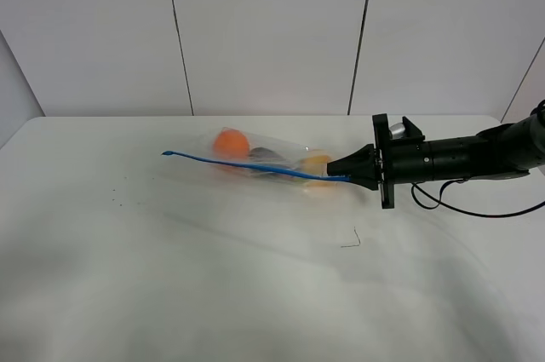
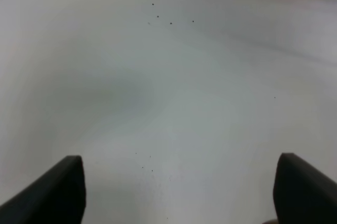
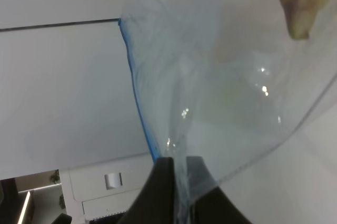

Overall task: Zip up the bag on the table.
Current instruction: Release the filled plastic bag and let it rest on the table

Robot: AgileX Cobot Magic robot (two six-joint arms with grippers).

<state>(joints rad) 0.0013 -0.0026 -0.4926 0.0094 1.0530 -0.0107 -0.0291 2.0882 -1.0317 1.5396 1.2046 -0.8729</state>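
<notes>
The clear plastic bag [image 1: 268, 162] lies on the white table [image 1: 213, 277] at the back middle, with an orange fruit, a dark item and a yellow item inside. Its blue zipper strip [image 1: 247, 167] runs from the left corner to my right gripper [image 1: 345, 176], which is shut on the strip's right end. In the right wrist view the fingers [image 3: 166, 182] pinch the blue strip [image 3: 138, 97] and the clear film rises above them. My left gripper [image 2: 179, 192] is open over bare table; it is out of the exterior high view.
A small thin wire-like scrap [image 1: 352, 241] lies on the table in front of the bag. Tiny dark specks [image 1: 115, 200] dot the left part of the table. A black cable [image 1: 477, 209] trails under my right arm.
</notes>
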